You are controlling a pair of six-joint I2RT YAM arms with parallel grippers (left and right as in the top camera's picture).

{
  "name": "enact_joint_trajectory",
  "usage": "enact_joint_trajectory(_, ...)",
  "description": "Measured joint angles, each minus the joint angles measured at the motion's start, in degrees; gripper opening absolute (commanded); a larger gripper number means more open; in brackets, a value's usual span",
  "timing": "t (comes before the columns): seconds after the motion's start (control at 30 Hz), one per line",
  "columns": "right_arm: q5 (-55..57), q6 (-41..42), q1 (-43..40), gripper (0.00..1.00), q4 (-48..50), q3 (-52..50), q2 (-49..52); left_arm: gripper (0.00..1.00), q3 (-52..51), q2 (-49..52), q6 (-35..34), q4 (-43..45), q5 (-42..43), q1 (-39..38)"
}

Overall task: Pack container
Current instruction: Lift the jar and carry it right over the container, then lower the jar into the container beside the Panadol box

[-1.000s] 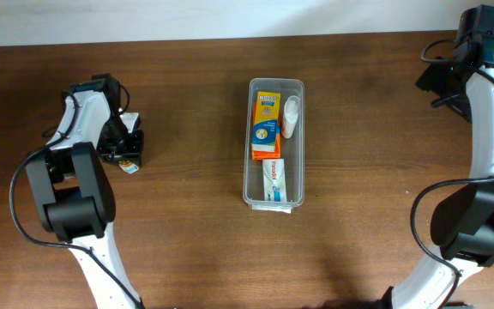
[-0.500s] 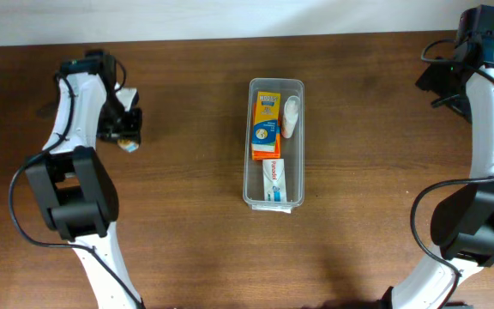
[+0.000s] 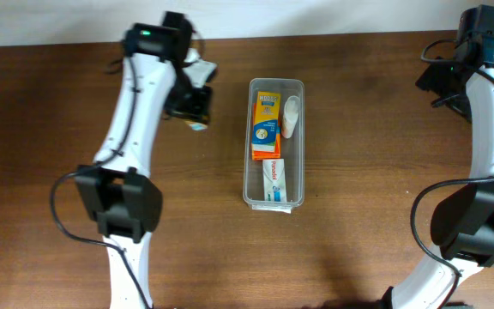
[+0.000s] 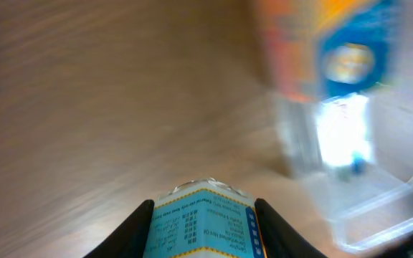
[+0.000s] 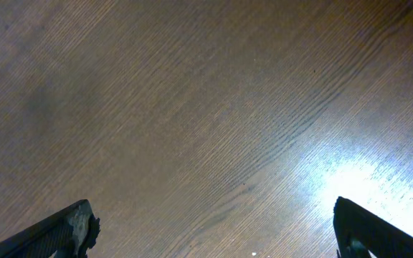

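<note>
While four items (image 3: 266,120) already lie in the container (image 3: 276,81), my left gripper (image 4: 203,215) clenches a box (image 4: 201,233) near it, not yet packed; my right gripper (image 5: 214,229) gapes empty.

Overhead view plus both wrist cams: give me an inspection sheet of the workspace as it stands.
Surface: brown wooden table, with a glare patch in the right wrist view.
Job's things: clear container mid-table, holding a yellow-and-blue box, an orange box, a white item and a white-and-blue carton; a small printed box is outside it, gripped.
Clutter: nothing seen.
Hands: left hand shut on the small printed box, beside the container's far end and apart from it; right hand open, holding nothing, over bare wood.
Cables: black cables at the right arm, loops near both bases.
Surroundings: pale strip beyond the table's far edge.
</note>
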Motion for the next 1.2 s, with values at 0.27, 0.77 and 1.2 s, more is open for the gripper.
enact_joint_trajectory(0.27, 0.0, 0.0, 0.0, 0.98, 0.0, 0.0, 0.0, 0.35, 0.3, 0.0, 0.0, -2.4, 4.5, -9.1)
enact_joint_trajectory(0.77, 0.0, 0.0, 0.0, 0.98, 0.0, 0.0, 0.0, 0.35, 0.3, 0.7, 0.0, 1.6, -2.4, -18.1)
enact_joint_trajectory(1.2, 0.0, 0.0, 0.0, 0.98, 0.0, 0.0, 0.0, 0.35, 0.3, 6.9, 0.0, 2.6, -3.5, -20.9)
